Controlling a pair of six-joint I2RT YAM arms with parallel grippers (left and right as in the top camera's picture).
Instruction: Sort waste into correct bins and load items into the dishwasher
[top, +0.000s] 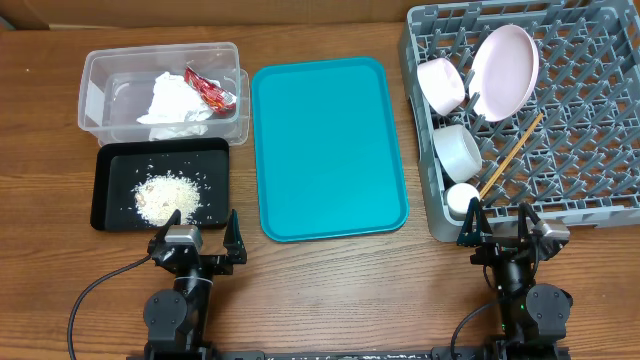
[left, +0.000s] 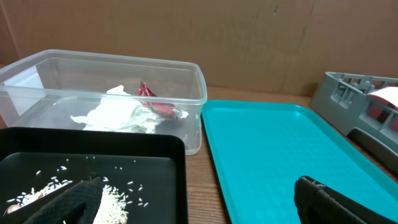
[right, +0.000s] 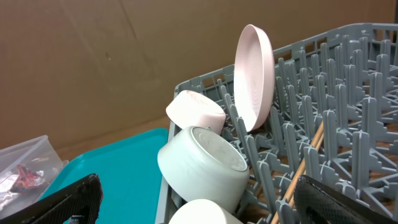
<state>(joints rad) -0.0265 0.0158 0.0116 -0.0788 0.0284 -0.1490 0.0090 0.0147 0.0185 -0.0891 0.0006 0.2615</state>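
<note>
Clear tub (top: 95, 100): 1, far left. It holds 1 crumpled white napkin (top: 172, 100) and 1 red wrapper (top: 210, 90), which lies against the napkin's right side.
Black tray (top: 112, 170): 1, just near of the tub. It carries 1 heap of rice (top: 165, 197) plus stray grains too small to count.
Left gripper (top: 202, 228): spread wide, grasping nothing, at the black tray's near edge.
Teal tray (top: 328, 150): 1, centre.
Dish rack (top: 600, 190): 1, right, with its far and right sides cut off by the frame.
Pink bowl (top: 441, 85): 1, on its side at the rack's far left.
Pink plate (top: 503, 70): 1, on edge just right of that bowl.
Grey-white bowl (top: 458, 150): 1, on its side, nearer.
White cup (top: 462, 200): 1, at the near left corner, partly covered by a finger.
Chopsticks (top: 512, 153): seen as 1 slanted line; I cannot tell if it is 1 or 2.
Right gripper (top: 498, 222): spread, grasping nothing, at the rack's near edge.
</note>
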